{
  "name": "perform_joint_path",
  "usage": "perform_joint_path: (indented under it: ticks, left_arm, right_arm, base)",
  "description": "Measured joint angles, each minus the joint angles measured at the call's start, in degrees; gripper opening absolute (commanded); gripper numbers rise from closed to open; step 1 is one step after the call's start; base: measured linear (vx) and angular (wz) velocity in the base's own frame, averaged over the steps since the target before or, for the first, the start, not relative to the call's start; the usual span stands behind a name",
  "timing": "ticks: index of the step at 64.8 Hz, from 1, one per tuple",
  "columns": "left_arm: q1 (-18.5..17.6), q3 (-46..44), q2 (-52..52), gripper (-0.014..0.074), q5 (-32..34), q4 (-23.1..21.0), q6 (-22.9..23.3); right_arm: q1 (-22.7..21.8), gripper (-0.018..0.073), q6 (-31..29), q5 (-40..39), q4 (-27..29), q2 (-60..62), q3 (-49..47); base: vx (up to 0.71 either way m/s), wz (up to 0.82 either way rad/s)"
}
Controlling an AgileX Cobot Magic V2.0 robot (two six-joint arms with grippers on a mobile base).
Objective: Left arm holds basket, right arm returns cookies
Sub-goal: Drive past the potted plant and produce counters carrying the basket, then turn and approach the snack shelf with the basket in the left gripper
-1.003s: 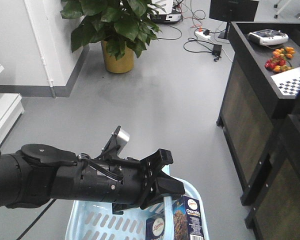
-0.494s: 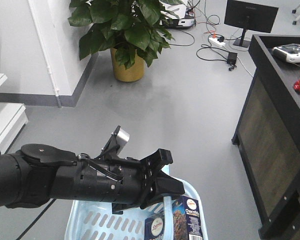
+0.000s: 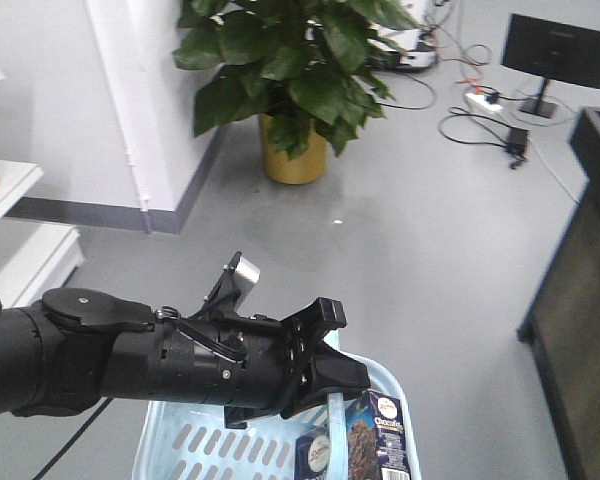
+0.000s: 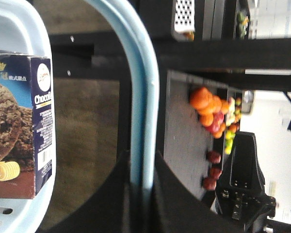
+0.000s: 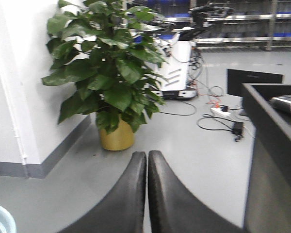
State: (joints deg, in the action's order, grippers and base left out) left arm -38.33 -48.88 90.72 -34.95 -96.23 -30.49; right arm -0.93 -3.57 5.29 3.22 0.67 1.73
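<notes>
- the left gripper has its two dark fingers clamped on the pale blue handle of the basket. the bar runs straight up between them, and this grip seems to carry the basket and keep it from swinging.
- the right gripper has its fingers pressed together with nothing between them. it points out at the plant and the grey floor, not at the basket. only a sliver of blue rim shows in the lower left corner of its view.
- the cookie carton stands upright inside the basket, near the right-hand rim and just beside the handle, with its chocolate picture facing outward. nothing grips it.
- the left arm reaches level across the front view with the basket hanging below it, so the open top faces up for the other arm.
- judged from this, the return has not begun: the right fingers would need to open and come over the carton first.
</notes>
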Motion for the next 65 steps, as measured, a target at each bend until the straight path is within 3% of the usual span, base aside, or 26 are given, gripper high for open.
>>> perform_joint_path:
  ticks: [65]
  left_arm:
    - [0.0,0.0,0.0,-0.0006,0.1,0.0,0.0]
  right_arm:
    - [0.0,-0.0008,0.0,0.0,0.0,0.0,0.0]
  base:
    - [0.24,0.54]
